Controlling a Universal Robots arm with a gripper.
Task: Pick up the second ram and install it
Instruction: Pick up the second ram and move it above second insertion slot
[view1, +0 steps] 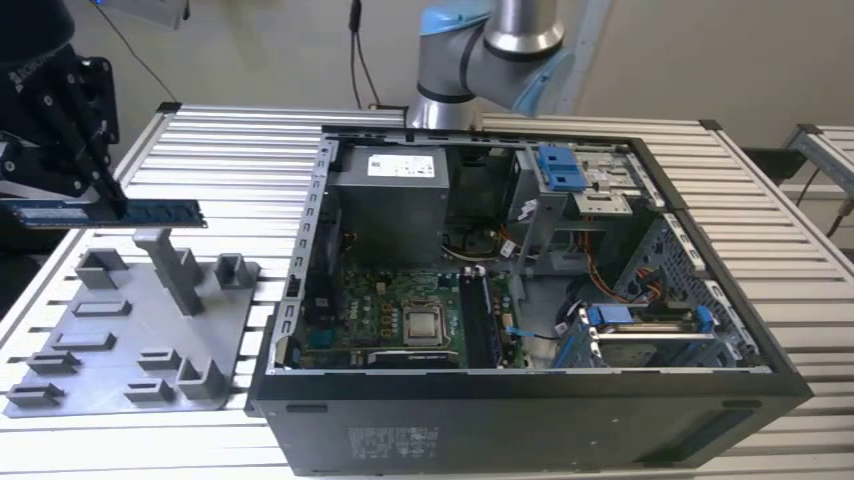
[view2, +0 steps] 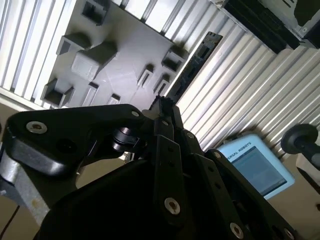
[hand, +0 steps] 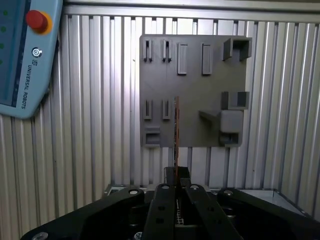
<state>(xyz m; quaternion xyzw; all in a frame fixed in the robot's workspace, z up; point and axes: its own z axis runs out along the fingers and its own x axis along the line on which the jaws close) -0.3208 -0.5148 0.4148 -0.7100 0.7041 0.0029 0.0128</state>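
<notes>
End effector (view1: 112, 204) is clamped on one ram (view1: 163, 213), its two fingers closed on the stick's flat faces. In the exterior view the ram hangs level and lengthwise in the air, clear of the one grey tray (view1: 120, 345) and above that tray's far edge. The tray lies flat on the slatted worktop (view1: 227, 140), near its edge at the exterior view's left, with one tall post among several low ones. In the first wrist view the ram (hand: 176, 125) shows edge-on as a thin line running out from the end effector (hand: 176, 175) across the tray (hand: 192, 85). One open case (view1: 534, 420) stands just beside the tray, holding one green board (view1: 387, 300) with one square silver chip (view1: 424, 323). One pale blue pendant (hand: 22, 65) is at the worktop's edge.
</notes>
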